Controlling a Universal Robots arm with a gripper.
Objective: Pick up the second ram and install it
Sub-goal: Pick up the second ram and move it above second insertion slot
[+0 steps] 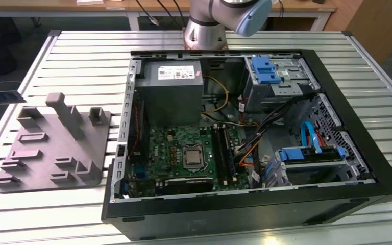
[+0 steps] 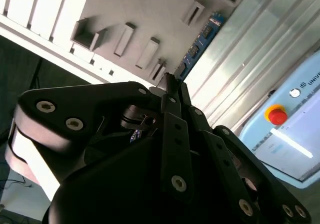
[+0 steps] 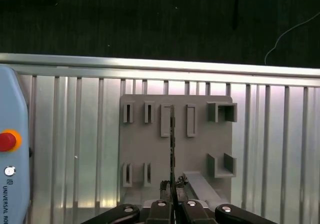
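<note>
Nearest the lens in both wrist views: the black linkage of the gripper (image 2: 170, 84), clenched on one end of the second ram (image 2: 201, 40). Seen flat-on in the second wrist view as a blue-green strip studded with dark chips, reaching out past the fingertips. Seen edge-on in the first wrist view, where the second ram (image 3: 172, 144) is reduced to a thin dark line running straight out from the gripper (image 3: 173, 199).

Just beyond, under the strip: the grey fixture (image 3: 150, 149) with its upright blocks and slots, lying on the slatted table (image 3: 75, 134). Off to one side, a blue pendant (image 3: 10, 104) with a red button.

Farther off, in the exterior view: the same grey fixture (image 1: 46, 153) at the exterior view's left of the open computer case (image 1: 216, 206), and the green motherboard (image 1: 172, 148) inside it.

Judged from this: pick-up done, with the strip seemingly hanging free above the fixture rather than seated in a slot. Installing not yet done, the board being well apart from the fixture.

For the grip, look to the wrist views; for the destination, to the exterior view. Cannot tell there how the slots beside the chip are filled.
</note>
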